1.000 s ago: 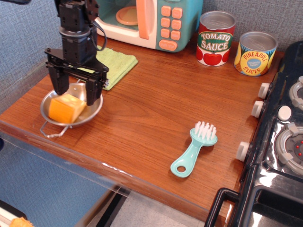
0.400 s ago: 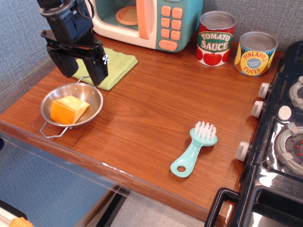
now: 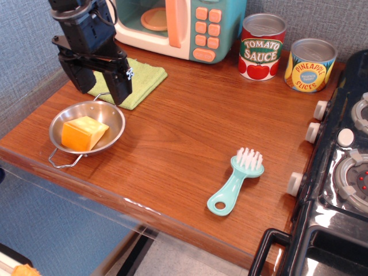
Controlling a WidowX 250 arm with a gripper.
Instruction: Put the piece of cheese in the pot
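The piece of cheese, an orange wedge with a pale yellow top, lies inside the pot, a shallow shiny steel bowl with wire loop handles at the table's front left. My gripper hangs above and just behind the pot, over the green cloth's near edge. Its two black fingers are spread apart with nothing between them. It does not touch the cheese or the pot.
A green cloth lies behind the pot. A toy microwave stands at the back. A tomato sauce can and a pineapple can stand back right. A teal brush lies front centre. A toy stove fills the right edge.
One second ago my open gripper was down around the cheese in the pot. It has risen and moved back, leaving the cheese in the pot. Since 0.4 s ago it has barely moved.
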